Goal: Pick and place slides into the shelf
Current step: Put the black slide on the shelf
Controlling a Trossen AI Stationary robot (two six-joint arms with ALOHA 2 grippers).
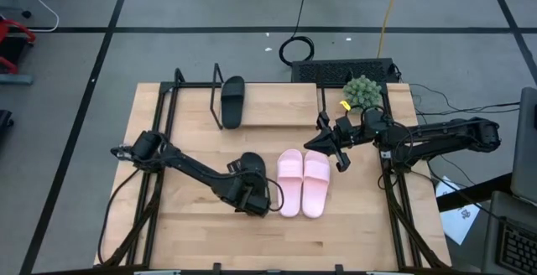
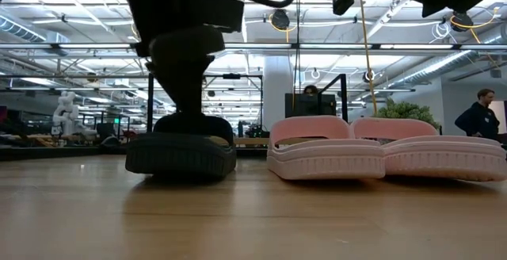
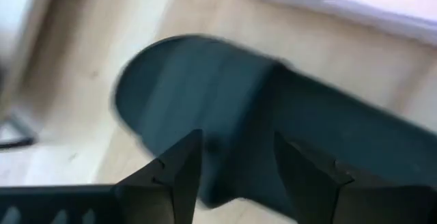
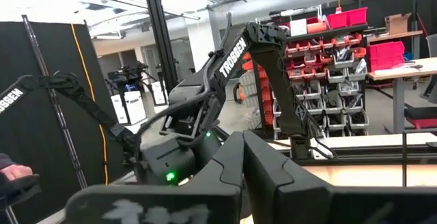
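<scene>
One black slide [image 1: 252, 163] lies sole-down on the tabletop, left of the pink pair [image 1: 304, 183], which sits side by side on its soles [image 2: 380, 153]. My left gripper [image 1: 256, 189] is right over the black slide [image 2: 181, 155], open, with one finger on either side of its strap [image 3: 235, 115]. The second black slide [image 1: 232, 101] lies on the shelf's board [image 1: 277, 105] near its left end. My right gripper [image 1: 333, 143] hovers shut above the table, between the shelf's right part and the pink pair, holding nothing [image 4: 242, 152]. My left gripper [image 3: 235, 176] comes at the black slide's strap from above, pointing down, with the open fingers [image 3: 181, 173] astride the strap. Whether they touch it I cannot tell. The slide rests flat on the table [image 2: 253, 212].
A small green plant [image 1: 361, 90] stands at the shelf's right end, close to my right arm. A dark keyboard-like box [image 1: 344, 70] and cables lie beyond the table's far edge. Bare wood shows along the near edge. A person [image 2: 479, 117] stands far behind in the room.
</scene>
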